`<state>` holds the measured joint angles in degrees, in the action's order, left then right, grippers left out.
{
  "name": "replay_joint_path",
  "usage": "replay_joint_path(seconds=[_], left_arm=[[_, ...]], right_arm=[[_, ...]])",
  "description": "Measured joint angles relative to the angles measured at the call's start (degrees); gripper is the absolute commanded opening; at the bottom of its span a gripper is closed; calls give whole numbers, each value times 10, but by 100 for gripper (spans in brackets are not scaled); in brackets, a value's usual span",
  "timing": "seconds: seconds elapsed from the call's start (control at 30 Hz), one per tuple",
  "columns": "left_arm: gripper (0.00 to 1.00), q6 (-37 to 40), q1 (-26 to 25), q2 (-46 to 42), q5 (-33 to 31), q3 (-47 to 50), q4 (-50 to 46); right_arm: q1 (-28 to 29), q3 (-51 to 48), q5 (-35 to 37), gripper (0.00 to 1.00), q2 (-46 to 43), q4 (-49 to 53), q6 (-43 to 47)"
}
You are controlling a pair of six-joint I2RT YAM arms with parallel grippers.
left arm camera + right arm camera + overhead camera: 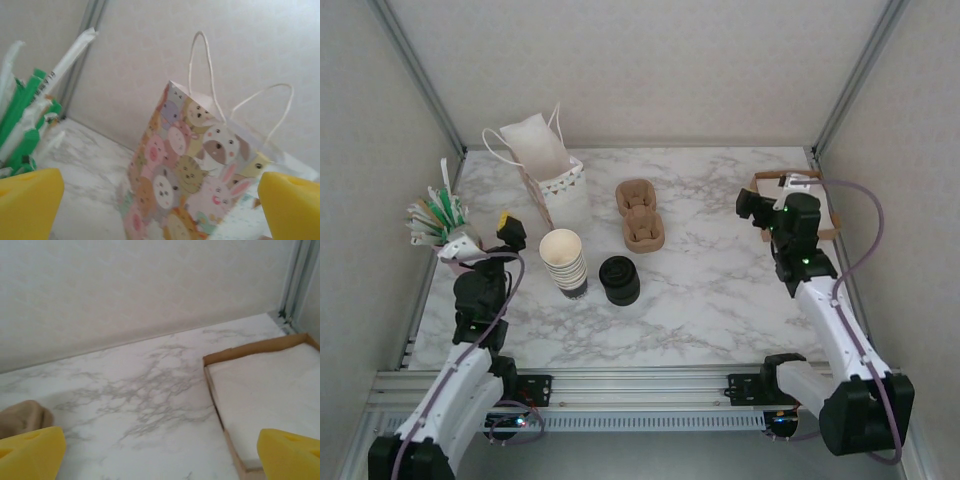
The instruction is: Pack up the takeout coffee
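Marble-patterned table top [720, 290] with pale walls on three sides is what we see from above. Near its middle stands a cream stack of paper cups [563, 262], and just at the right of it a dark round thing [619, 280] with a black top. From this height we cannot tell if it is the takeout coffee with its lid or a pile of lids. Behind them lies a brown pulp cup carrier [640, 214]. At the far left stands a paper bag [190, 175] printed with cartoon animals, its two white cord handles up. A bundle of straws [25, 115] in green and white wrappers is near it at the left edge. At the far right sits a cardboard tray [240, 350] with white napkins [270, 390] inside.

The left gripper [160, 210] faces the bag with its yellow fingertips [27, 200] spread wide and nothing between them. The right gripper [160, 452] hangs over bare marble between the carrier and the tray, likewise released and holding nothing. Both are well apart from the dark round thing.
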<state>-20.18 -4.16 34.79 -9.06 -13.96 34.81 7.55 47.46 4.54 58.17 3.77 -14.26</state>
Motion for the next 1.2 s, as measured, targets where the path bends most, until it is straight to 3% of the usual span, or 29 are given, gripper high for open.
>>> replay_joint_path(seconds=[0.2, 0.4, 0.63, 0.77, 0.93, 1.2], left_arm=[[99, -135, -14, -40, 31, -112, -222], [99, -175, -14, -36, 105, -213, -398], [99, -190, -14, 6, 156, -292, -505], [99, -206, -14, 24, 157, -296, -546], [99, -206, -6, 57, 189, -296, -572], [91, -206, 25, 92, 264, -295, -614]], right_arm=[[0, 68, -45, 99, -31, 148, -55], [0, 68, -65, 99, -54, 261, -97], [0, 92, -128, 99, -47, 342, -111], [9, 122, -190, 93, -25, 358, -109], [62, 174, -226, 82, 11, 390, -104], [211, 297, -202, 74, 103, 449, -104]])
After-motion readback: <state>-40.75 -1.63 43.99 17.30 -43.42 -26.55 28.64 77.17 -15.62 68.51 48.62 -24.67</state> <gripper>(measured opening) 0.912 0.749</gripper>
